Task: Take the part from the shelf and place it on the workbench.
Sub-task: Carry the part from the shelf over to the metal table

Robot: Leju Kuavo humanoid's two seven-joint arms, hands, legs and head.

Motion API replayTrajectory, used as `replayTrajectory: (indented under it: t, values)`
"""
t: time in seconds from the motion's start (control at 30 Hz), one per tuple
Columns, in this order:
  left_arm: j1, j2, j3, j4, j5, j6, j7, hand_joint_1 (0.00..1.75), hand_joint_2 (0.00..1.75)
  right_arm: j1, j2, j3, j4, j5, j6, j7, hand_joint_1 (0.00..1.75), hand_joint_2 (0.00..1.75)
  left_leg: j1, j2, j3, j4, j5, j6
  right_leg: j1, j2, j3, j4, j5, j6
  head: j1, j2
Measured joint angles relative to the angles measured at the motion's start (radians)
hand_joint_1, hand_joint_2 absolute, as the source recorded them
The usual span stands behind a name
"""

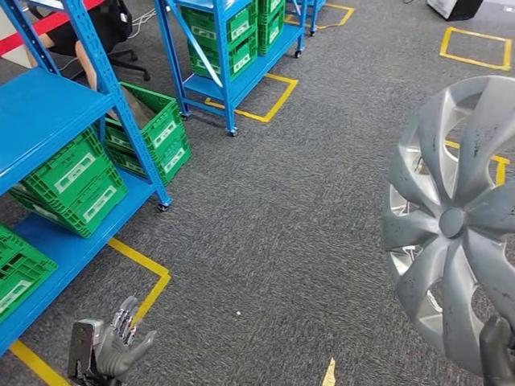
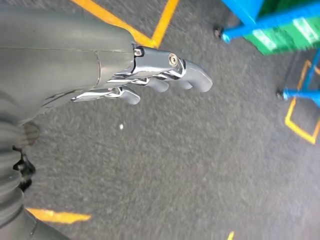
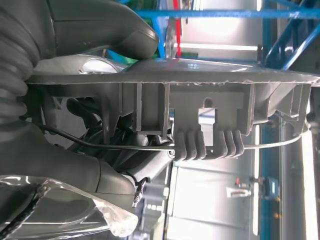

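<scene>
The part is a grey wheel cover (image 1: 452, 221) with curved spokes, held upright at the right of the head view. My right hand (image 1: 496, 352) grips its lower rim; a dark thumb shows in front of it. In the right wrist view the wheel cover's rim (image 3: 211, 100) runs across the picture, clamped between the thumb (image 3: 109, 30) and the fingers behind it. My left hand (image 1: 115, 342) hangs low at the left with its fingers apart and nothing in it; its fingers (image 2: 162, 80) stretch out over the carpet in the left wrist view.
A blue shelf (image 1: 55, 177) with green crates (image 1: 76, 181) stands at the left. A second blue shelf (image 1: 233, 56) with green crates stands further back. Yellow tape lines (image 1: 142, 269) mark bays on the grey carpet. A person sits behind the left shelf.
</scene>
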Motion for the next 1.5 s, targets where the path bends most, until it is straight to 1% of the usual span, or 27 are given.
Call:
replayTrajectory:
  t: [0.07,0.13,0.17,0.23,0.3,0.33,0.4,0.47,0.53,0.6,0.67,0.73,0.83,0.87,0.9,0.97,1.0,1.07,1.13,1.2,1.23,1.27,1.3,1.37,1.4,1.47,1.5]
  values:
    - [0.002,0.008,-0.014,0.002,0.007,0.004,-0.003,0.00,1.75,0.005,-0.003,0.002,-0.002,0.004,-0.011,0.002,1.75,1.75,0.006,-0.060,-0.025,0.091,-0.080,-0.011,-0.002,0.018,-0.015,0.002,0.012,-0.012,-0.002,0.000]
    - [0.003,0.016,-0.027,0.006,0.014,0.007,-0.008,0.00,1.75,0.005,-0.005,0.004,-0.002,0.010,-0.020,0.006,1.75,1.75,0.008,-0.082,-0.054,0.219,-0.145,-0.015,-0.001,0.040,-0.028,0.006,0.017,-0.018,-0.003,0.000]
    - [0.002,0.020,-0.033,0.008,0.018,0.008,-0.012,0.00,1.75,0.006,-0.006,0.004,-0.002,0.014,-0.024,0.007,1.75,1.75,0.009,-0.084,-0.055,0.254,-0.149,-0.017,0.000,0.053,-0.032,0.008,0.019,-0.019,-0.003,0.000]
    - [0.000,0.027,-0.044,0.010,0.024,0.010,-0.017,0.00,1.75,0.008,-0.008,0.006,-0.004,0.021,-0.032,0.009,1.75,1.75,0.012,-0.090,-0.009,0.207,-0.105,-0.018,-0.001,0.080,-0.037,0.017,0.019,-0.016,-0.003,0.000]
    - [-0.003,0.032,-0.054,0.012,0.029,0.013,-0.020,0.00,1.75,0.011,-0.009,0.008,-0.007,0.028,-0.036,0.011,1.75,1.75,0.017,-0.124,0.069,0.079,-0.061,-0.016,-0.002,0.103,-0.039,0.027,0.013,-0.008,-0.003,0.000]
    - [-0.003,0.035,-0.059,0.013,0.030,0.015,-0.021,0.00,1.75,0.013,-0.011,0.010,-0.009,0.031,-0.038,0.011,1.75,1.75,0.019,-0.143,0.095,0.034,-0.054,-0.014,-0.003,0.115,-0.042,0.033,0.010,-0.003,-0.003,0.000]
    - [-0.002,0.040,-0.066,0.015,0.032,0.018,-0.023,0.00,1.75,0.018,-0.016,0.012,-0.013,0.035,-0.041,0.010,1.75,1.75,0.017,-0.156,0.118,-0.004,-0.077,-0.006,-0.005,0.136,-0.049,0.046,0.009,0.011,-0.005,0.000]
    - [-0.003,0.044,-0.073,0.015,0.033,0.021,-0.026,0.00,1.75,0.024,-0.020,0.015,-0.016,0.036,-0.043,0.010,1.75,1.75,0.016,-0.135,0.133,-0.025,-0.096,0.008,-0.007,0.136,-0.058,0.066,0.008,0.024,-0.007,0.000]
    - [-0.001,0.047,-0.079,0.015,0.034,0.023,-0.031,0.00,1.75,0.031,-0.026,0.018,-0.020,0.039,-0.046,0.009,1.75,1.75,0.018,-0.115,0.155,-0.034,-0.108,0.021,-0.005,0.095,-0.101,0.134,-0.010,0.031,-0.001,0.000]
    - [0.006,0.051,-0.083,0.015,0.036,0.026,-0.035,0.00,1.75,0.038,-0.033,0.020,-0.024,0.042,-0.048,0.006,1.75,1.75,0.016,-0.093,0.177,-0.037,-0.125,0.028,-0.004,0.059,-0.199,0.269,-0.044,0.036,0.004,0.000]
    - [0.012,0.053,-0.085,0.015,0.036,0.027,-0.035,0.00,1.75,0.047,-0.036,0.021,-0.026,0.043,-0.048,0.005,1.75,1.75,0.013,-0.072,0.201,-0.038,-0.148,0.028,-0.004,0.053,-0.303,0.376,-0.060,0.034,0.003,0.000]
    - [0.015,0.054,-0.088,0.015,0.036,0.027,-0.035,0.00,1.75,0.055,-0.038,0.021,-0.027,0.042,-0.048,0.005,1.75,1.75,0.012,-0.052,0.239,-0.038,-0.179,0.027,-0.002,0.049,-0.345,0.354,-0.015,0.027,0.004,0.000]
    - [0.008,0.054,-0.094,0.016,0.035,0.031,-0.035,0.00,1.75,0.050,-0.043,0.023,-0.027,0.040,-0.048,0.004,1.75,1.75,0.009,-0.022,0.293,-0.040,-0.226,0.018,0.018,0.001,-0.332,0.199,0.130,0.003,0.005,0.000]
    - [0.004,0.054,-0.096,0.016,0.034,0.033,-0.034,0.00,1.75,0.045,-0.044,0.024,-0.028,0.037,-0.048,0.005,1.75,1.75,0.007,-0.012,0.301,-0.043,-0.236,0.012,0.025,-0.012,-0.329,0.175,0.157,-0.006,0.004,0.000]
    - [-0.001,0.055,-0.099,0.016,0.033,0.035,-0.034,0.00,1.75,0.041,-0.045,0.025,-0.029,0.035,-0.048,0.006,1.75,1.75,0.005,-0.005,0.307,-0.046,-0.240,0.005,0.031,-0.014,-0.330,0.171,0.159,-0.014,0.004,0.000]
    - [-0.011,0.056,-0.104,0.016,0.029,0.036,-0.036,0.00,1.75,0.037,-0.045,0.027,-0.032,0.033,-0.048,0.006,1.75,1.75,0.004,0.000,0.304,-0.027,-0.224,-0.008,0.029,0.007,-0.316,0.161,0.153,-0.030,0.004,0.000]
    - [-0.015,0.057,-0.107,0.016,0.026,0.035,-0.038,0.00,1.75,0.037,-0.045,0.027,-0.033,0.033,-0.047,0.006,1.75,1.75,0.004,-0.014,0.289,0.011,-0.208,-0.011,0.025,0.017,-0.303,0.150,0.148,-0.035,0.003,0.000]
    - [-0.016,0.061,-0.112,0.016,0.021,0.033,-0.043,0.00,1.75,0.037,-0.045,0.028,-0.033,0.036,-0.047,0.003,1.75,1.75,0.008,-0.057,0.215,0.135,-0.201,-0.016,0.019,0.037,-0.273,0.126,0.141,-0.043,0.000,0.000]
    - [-0.009,0.066,-0.117,0.016,0.019,0.033,-0.048,0.00,1.75,0.040,-0.045,0.028,-0.033,0.036,-0.047,-0.004,1.75,1.75,0.011,-0.082,0.123,0.237,-0.261,-0.021,0.015,0.063,-0.252,0.117,0.129,-0.044,-0.002,0.000]
    - [-0.005,0.070,-0.120,0.016,0.017,0.034,-0.050,0.00,1.75,0.041,-0.045,0.028,-0.033,0.029,-0.046,-0.007,1.75,1.75,0.014,-0.085,0.063,0.255,-0.307,-0.027,0.012,0.092,-0.231,0.116,0.113,-0.037,-0.002,0.000]
    - [-0.008,0.071,-0.121,0.016,0.015,0.034,-0.050,0.00,1.75,0.039,-0.045,0.028,-0.033,0.028,-0.045,-0.006,1.75,1.75,0.016,-0.087,0.051,0.230,-0.288,-0.029,0.011,0.105,-0.219,0.117,0.105,-0.034,-0.002,0.000]
    - [-0.012,0.071,-0.122,0.016,0.013,0.035,-0.050,0.00,1.75,0.035,-0.045,0.028,-0.033,0.028,-0.043,-0.004,1.75,1.75,0.018,-0.095,0.049,0.185,-0.235,-0.030,0.009,0.117,-0.206,0.117,0.098,-0.031,-0.002,0.000]
    - [-0.016,0.071,-0.123,0.016,0.010,0.035,-0.049,0.00,1.75,0.032,-0.045,0.028,-0.033,0.028,-0.042,-0.002,1.75,1.75,0.020,-0.116,0.051,0.133,-0.171,-0.030,0.008,0.129,-0.199,0.118,0.092,-0.028,-0.002,0.000]
    - [-0.019,0.071,-0.125,0.017,0.008,0.035,-0.047,0.00,1.75,0.024,-0.045,0.028,-0.033,0.025,-0.039,-0.004,1.75,1.75,0.023,-0.161,0.051,0.056,-0.104,-0.023,0.006,0.154,-0.196,0.124,0.084,-0.019,-0.001,0.000]
    - [-0.021,0.071,-0.126,0.017,0.006,0.035,-0.046,0.00,1.75,0.020,-0.044,0.027,-0.033,0.023,-0.038,-0.005,1.75,1.75,0.022,-0.174,0.049,0.043,-0.096,-0.017,0.004,0.166,-0.201,0.127,0.082,-0.012,-0.001,0.000]
    - [-0.027,0.071,-0.127,0.018,0.003,0.035,-0.043,0.00,1.75,0.015,-0.042,0.027,-0.033,0.020,-0.036,-0.006,1.75,1.75,0.020,-0.160,0.051,0.033,-0.082,0.000,0.001,0.187,-0.210,0.129,0.081,0.001,-0.002,0.000]
    - [-0.034,0.070,-0.128,0.018,0.002,0.034,-0.042,0.00,1.75,0.015,-0.042,0.026,-0.033,0.020,-0.036,-0.005,1.75,1.75,0.021,-0.148,0.055,0.027,-0.076,0.008,0.002,0.176,-0.216,0.134,0.076,0.006,-0.001,0.000]
